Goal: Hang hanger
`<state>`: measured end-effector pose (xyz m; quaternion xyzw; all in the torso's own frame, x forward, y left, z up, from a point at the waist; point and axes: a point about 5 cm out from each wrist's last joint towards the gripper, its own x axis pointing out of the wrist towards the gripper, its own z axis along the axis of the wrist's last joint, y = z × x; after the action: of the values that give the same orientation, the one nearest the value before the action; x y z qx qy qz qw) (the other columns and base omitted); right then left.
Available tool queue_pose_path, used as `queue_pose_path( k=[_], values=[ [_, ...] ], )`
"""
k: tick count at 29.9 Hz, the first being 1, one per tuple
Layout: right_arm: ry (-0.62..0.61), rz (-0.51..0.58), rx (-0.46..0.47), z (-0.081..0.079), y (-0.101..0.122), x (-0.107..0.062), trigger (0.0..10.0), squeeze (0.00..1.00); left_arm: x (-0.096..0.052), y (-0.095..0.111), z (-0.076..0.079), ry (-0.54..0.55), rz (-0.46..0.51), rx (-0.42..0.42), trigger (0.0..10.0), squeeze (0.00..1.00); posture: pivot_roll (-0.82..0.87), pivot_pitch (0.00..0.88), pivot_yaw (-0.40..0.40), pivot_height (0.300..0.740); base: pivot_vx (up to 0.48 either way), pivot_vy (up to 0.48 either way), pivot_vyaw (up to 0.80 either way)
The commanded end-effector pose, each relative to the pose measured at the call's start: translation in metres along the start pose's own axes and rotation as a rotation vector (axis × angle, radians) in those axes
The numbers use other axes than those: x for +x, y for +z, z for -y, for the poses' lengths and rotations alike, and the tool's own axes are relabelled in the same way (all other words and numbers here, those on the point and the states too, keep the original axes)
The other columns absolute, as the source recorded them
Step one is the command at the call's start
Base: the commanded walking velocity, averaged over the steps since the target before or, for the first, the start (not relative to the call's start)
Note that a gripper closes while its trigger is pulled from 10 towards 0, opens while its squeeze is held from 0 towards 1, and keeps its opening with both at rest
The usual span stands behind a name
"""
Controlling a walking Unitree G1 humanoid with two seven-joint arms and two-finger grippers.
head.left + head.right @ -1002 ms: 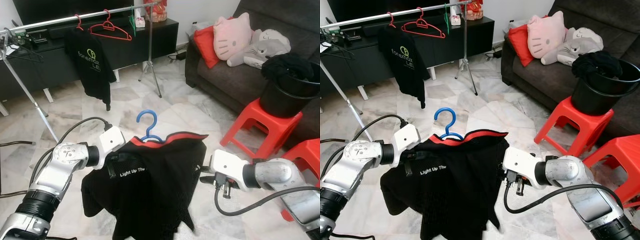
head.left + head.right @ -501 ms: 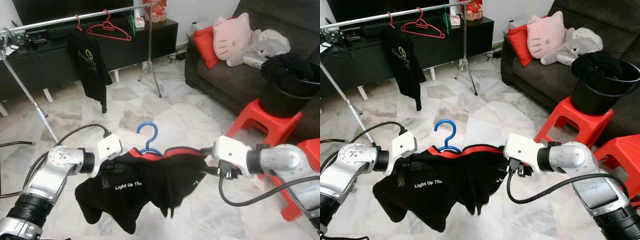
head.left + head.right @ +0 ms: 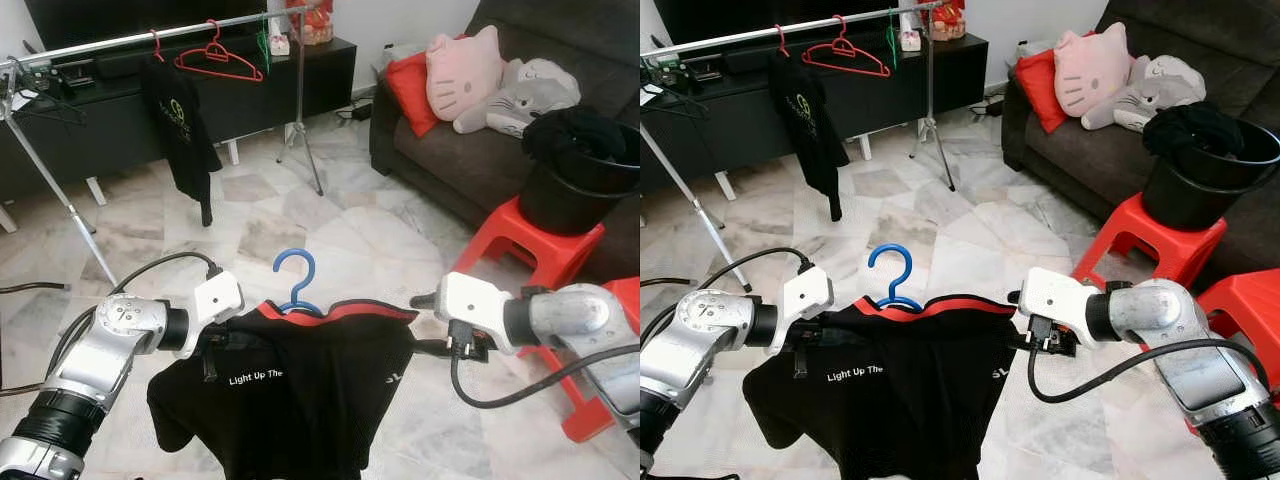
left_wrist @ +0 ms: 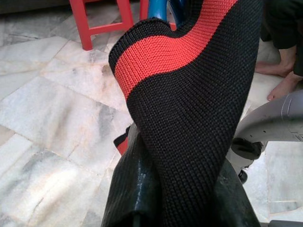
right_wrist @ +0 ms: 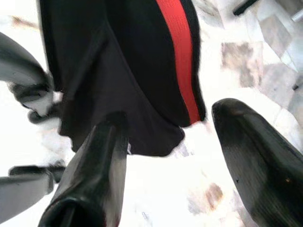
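The left pincer is clamped on the black shirt, just beside the blue hanger at its collar; just beyond the shirt's far edge, the right pincer gapes wide, holding nothing.

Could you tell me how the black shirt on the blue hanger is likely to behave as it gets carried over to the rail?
Probably floppy: the black shirt sags in loose folds below the blue hanger. It looks light, since the left gripper holds one shoulder up by a pinch of cloth. It may slip sideways off the hanger, because the right gripper is open beside its edge.
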<state>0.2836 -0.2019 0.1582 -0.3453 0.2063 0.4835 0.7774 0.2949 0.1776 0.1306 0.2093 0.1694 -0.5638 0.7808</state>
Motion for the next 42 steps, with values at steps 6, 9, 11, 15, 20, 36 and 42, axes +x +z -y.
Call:
queue_pose_path(
  k=[6, 9, 11, 15, 20, 36, 42],
  values=[
    [-0.042, -0.004, -0.013, 0.008, -0.001, 0.004, 10.0, 0.00, -0.004, 0.010, 0.000, 0.002, 0.033, 0.029, 0.0, 0.00, -0.07, 0.000, -0.040, 0.740, 0.000, 0.000, 0.00],
    [-0.040, -0.002, -0.007, 0.008, -0.002, 0.006, 10.0, 0.00, -0.005, 0.010, 0.000, 0.002, 0.032, 0.029, 0.0, 0.00, -0.06, 0.000, -0.041, 0.740, 0.000, 0.000, 0.00],
    [-0.030, 0.012, 0.000, 0.008, -0.002, 0.009, 10.0, 0.00, -0.005, 0.011, 0.000, 0.001, 0.032, 0.030, 0.0, 0.00, -0.06, 0.000, -0.041, 0.740, 0.000, 0.000, 0.00],
    [-0.006, 0.035, 0.014, 0.006, -0.002, 0.013, 10.0, 0.00, -0.005, 0.012, 0.000, -0.001, 0.036, 0.032, 0.0, 0.00, -0.06, 0.000, -0.041, 0.740, 0.000, 0.000, 0.00],
    [0.000, 0.062, 0.028, 0.006, -0.002, 0.016, 0.0, 0.00, -0.005, 0.014, 0.000, -0.002, 0.041, 0.035, 0.0, 0.00, -0.06, 0.000, -0.040, 0.740, 0.000, 0.000, 0.00],
    [0.013, 0.074, 0.039, 0.006, -0.002, 0.019, 0.0, 0.00, -0.005, 0.019, -0.001, -0.002, 0.070, 0.036, 0.0, 0.00, -0.06, 0.000, -0.040, 0.740, 0.000, 0.000, 0.00],
    [0.017, 0.068, 0.040, 0.005, -0.003, 0.020, 0.0, 0.00, -0.008, 0.023, 0.000, -0.018, 0.100, 0.034, 0.0, 0.00, -0.06, 0.000, -0.040, 0.740, 0.000, 0.000, 0.00]
  ],
)
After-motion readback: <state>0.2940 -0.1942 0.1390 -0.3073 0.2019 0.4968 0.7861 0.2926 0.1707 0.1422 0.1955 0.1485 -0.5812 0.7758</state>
